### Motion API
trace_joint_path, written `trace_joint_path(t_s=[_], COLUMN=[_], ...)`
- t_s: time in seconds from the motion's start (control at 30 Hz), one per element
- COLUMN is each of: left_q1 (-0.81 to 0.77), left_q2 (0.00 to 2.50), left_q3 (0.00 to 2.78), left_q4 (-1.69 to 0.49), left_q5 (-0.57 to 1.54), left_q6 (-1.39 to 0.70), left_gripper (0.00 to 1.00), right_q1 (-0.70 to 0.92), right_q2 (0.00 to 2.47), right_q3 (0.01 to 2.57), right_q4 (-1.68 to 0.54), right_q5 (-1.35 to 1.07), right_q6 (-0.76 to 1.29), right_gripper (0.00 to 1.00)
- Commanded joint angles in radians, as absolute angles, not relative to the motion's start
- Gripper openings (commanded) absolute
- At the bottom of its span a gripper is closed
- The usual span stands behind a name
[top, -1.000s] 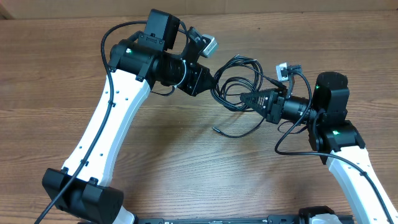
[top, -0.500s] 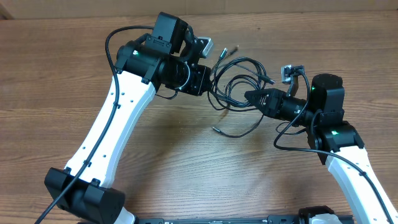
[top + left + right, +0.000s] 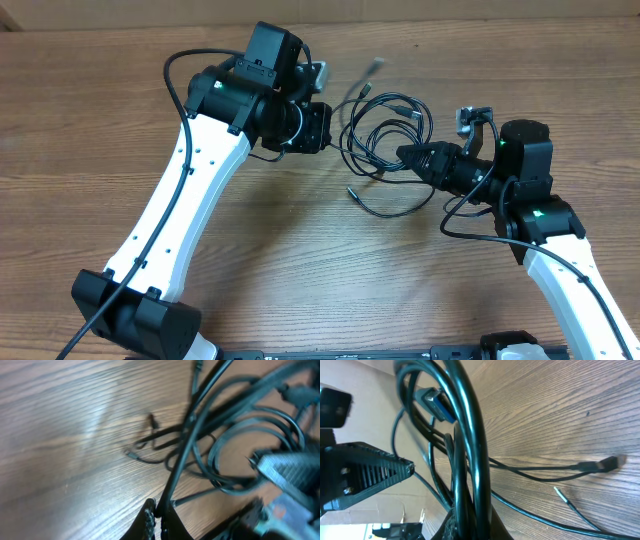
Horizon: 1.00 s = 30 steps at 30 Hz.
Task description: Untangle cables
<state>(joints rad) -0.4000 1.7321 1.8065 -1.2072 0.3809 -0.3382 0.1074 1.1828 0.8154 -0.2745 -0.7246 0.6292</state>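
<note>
Brown wood-grain table point(image 3: 120, 90) fills the overhead view, where the cables point(image 3: 385, 140) hang in a looped tangle between the left gripper point(image 3: 333, 135) and the right gripper point(image 3: 404, 154), with a blurred plug point(image 3: 375, 65) above the bunch. Only the left wrist view shows the left fingers point(image 3: 149, 519) pinched tight on a single cord point(image 3: 186, 442). Only the right wrist view shows the right gripper clamped on several strands, a blue-tipped plug point(image 3: 436, 401) beside them and a loose plug point(image 3: 600, 464) hanging above the wood.
</note>
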Motion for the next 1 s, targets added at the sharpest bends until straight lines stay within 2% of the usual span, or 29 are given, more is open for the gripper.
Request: trace_joint_path(t_s=[0.0,0.13,0.5,0.67,0.7,0.77,0.97], left_q1=[-0.378,-0.378,-0.378,-0.378,-0.378,-0.378,-0.378], left_q2=[1.732,1.732,1.732,1.732,1.732,1.732,1.732], left_q3=[1.822,1.822,1.822,1.822,1.822,1.822,1.822], left_q4=[-1.225,-1.254,-1.258,-1.253,-1.251,-1.246,-1.225], left_q5=[0.136,0.063,0.064,0.077,0.104,0.136,0.315], left_q6=[-0.602,-0.739,-0.721,-0.572,-0.509,-0.432,-0.09], left_gripper=[0.04,0.04,0.04,0.04,0.04,0.04,0.04], right_q1=[0.099,0.099,0.099,0.099,0.099,0.099,0.099], right_q2=[1.169,1.169,1.169,1.169,1.169,1.169,1.169], right_q3=[0.825,0.825,0.825,0.825,0.825,0.825,0.825], right_q4=[-0.279,-0.279,-0.275,-0.224,-0.228,-0.26,-0.434], right_q5=[-0.662,-0.662,-0.674,-0.828,-0.929,-1.003,-1.019], right_q6=[0.629,0.629,0.619,0.426,0.271,0.136,-0.127], right_gripper=[0.04,0.04,0.04,0.04,0.04,0.04,0.09])
